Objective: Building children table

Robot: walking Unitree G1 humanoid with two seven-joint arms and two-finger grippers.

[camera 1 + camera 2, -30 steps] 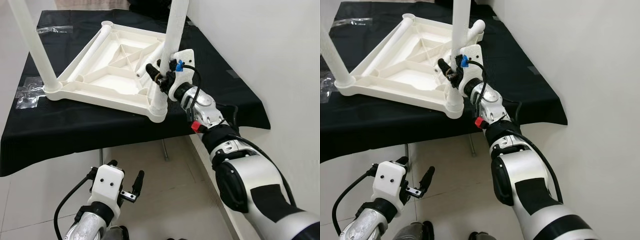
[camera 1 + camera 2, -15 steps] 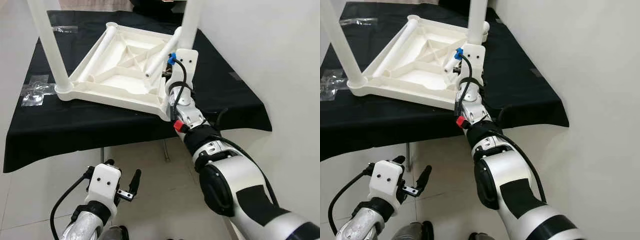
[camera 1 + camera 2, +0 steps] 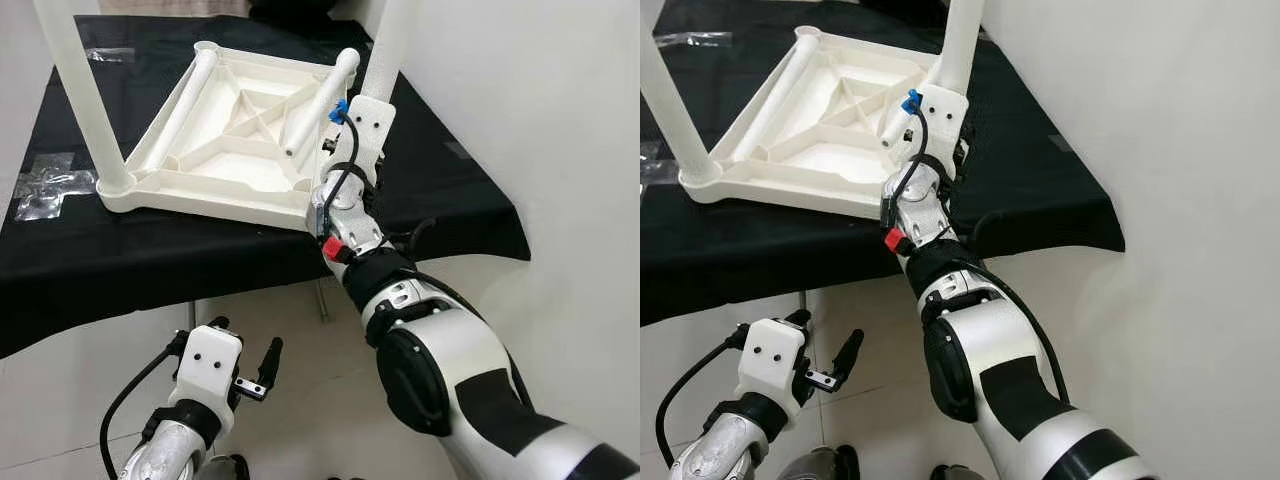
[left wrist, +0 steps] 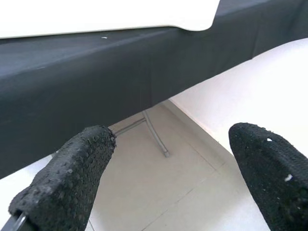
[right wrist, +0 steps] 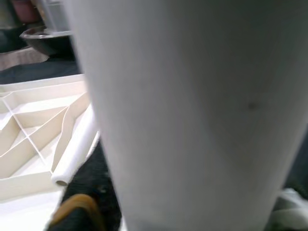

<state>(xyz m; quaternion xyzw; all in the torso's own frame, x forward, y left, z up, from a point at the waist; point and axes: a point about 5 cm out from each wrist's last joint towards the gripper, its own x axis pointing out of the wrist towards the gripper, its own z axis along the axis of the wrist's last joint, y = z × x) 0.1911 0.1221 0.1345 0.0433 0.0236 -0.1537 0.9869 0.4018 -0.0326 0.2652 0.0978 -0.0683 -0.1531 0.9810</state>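
Observation:
A white children's table top (image 3: 215,165) lies upside down on a black-clothed table (image 3: 150,250). One white leg (image 3: 80,90) stands upright in its near left corner. A second upright leg (image 3: 392,50) rises from the near right corner, and my right gripper (image 3: 345,150) is shut on it low down, its fingers mostly hidden behind the white wrist block. In the right wrist view that leg (image 5: 192,106) is very close. Two loose legs (image 3: 320,100) (image 3: 180,110) lie inside the top. My left gripper (image 4: 168,159) hangs open below the table's front edge, holding nothing.
A white wall (image 3: 540,100) runs close along the table's right side. Strips of clear tape are stuck on the cloth at the left and far back (image 3: 110,55). Pale floor (image 3: 300,380) and a metal table leg (image 4: 156,137) lie under the front edge.
My right wrist has turned around the upright leg, from its right side to its near side. The head camera has shifted a little. The left gripper hangs as before.

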